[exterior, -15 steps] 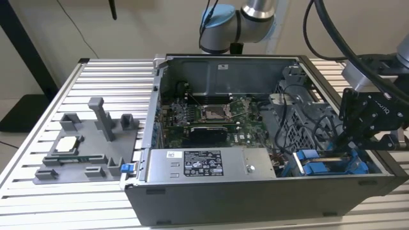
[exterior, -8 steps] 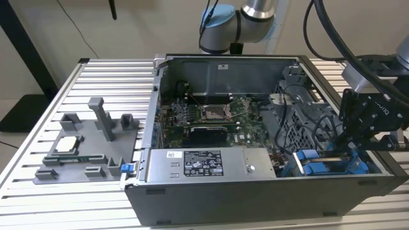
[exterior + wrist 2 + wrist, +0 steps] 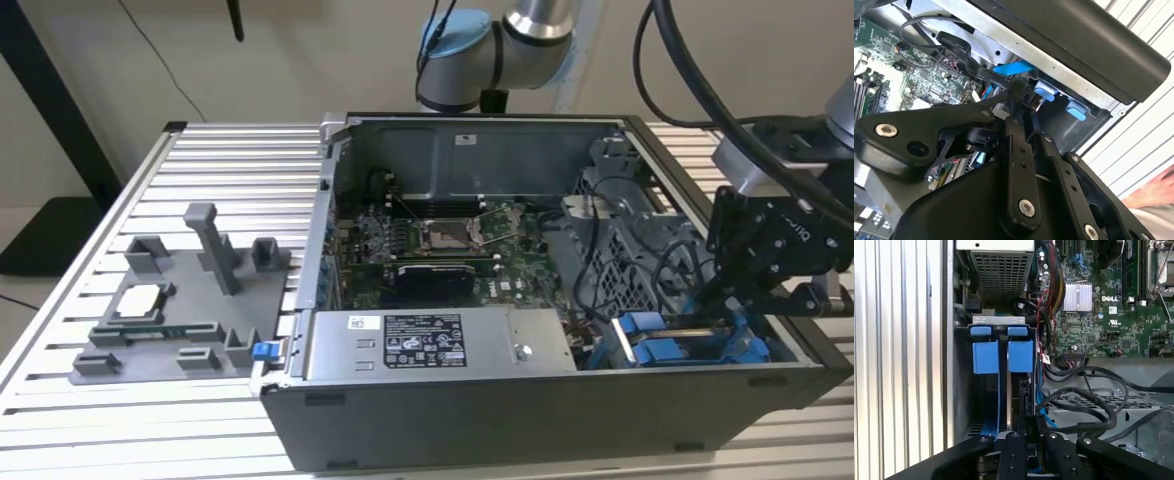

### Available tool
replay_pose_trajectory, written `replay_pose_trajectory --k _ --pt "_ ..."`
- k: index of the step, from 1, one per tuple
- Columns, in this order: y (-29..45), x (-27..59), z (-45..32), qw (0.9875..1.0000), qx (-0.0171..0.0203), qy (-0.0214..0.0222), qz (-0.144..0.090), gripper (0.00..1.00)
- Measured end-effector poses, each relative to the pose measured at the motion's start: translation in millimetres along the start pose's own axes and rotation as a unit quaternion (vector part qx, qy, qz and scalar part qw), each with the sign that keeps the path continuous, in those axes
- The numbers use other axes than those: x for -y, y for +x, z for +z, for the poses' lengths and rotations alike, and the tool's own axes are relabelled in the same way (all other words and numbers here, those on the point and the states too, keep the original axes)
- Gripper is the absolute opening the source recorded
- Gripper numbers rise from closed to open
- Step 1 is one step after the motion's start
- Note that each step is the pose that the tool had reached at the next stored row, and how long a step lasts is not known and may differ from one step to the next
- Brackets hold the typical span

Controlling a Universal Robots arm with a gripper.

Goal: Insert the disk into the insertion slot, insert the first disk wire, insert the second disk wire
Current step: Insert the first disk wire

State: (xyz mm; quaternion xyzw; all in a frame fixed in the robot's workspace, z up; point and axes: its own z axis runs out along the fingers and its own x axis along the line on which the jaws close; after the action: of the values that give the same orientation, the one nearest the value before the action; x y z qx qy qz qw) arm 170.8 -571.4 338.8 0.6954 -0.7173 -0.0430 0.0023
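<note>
Gripper [image 3: 1029, 425] overlaps the disk [image 3: 1020, 357]; only its blue end shows clearly.

Brightly, evenly lit all round. Glaring white off the slatted table [image 3: 1149, 130] beyond the claw [image 3: 1016, 97]; dim and shadowed down in the drive bay [image 3: 981, 405] beneath it. Soft-focused on the claw's own black links.

The place looked like a robotics laboratory or test workshop. An open computer case [image 3: 534, 420] lay on a table of ribbed aluminium profiles [image 3: 227, 160], next to a grey fixture plate [image 3: 180, 335] with holders for parts. A robot arm [image 3: 494, 50] stood behind, before a plain beige wall [image 3: 307, 50].
</note>
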Motion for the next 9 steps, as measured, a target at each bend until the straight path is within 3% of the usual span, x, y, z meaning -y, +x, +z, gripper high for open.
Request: replay_pose_trajectory --k 9 --pt "0.4 1.8 4.6 1.0 0.0028 0.0002 0.005 0.0"
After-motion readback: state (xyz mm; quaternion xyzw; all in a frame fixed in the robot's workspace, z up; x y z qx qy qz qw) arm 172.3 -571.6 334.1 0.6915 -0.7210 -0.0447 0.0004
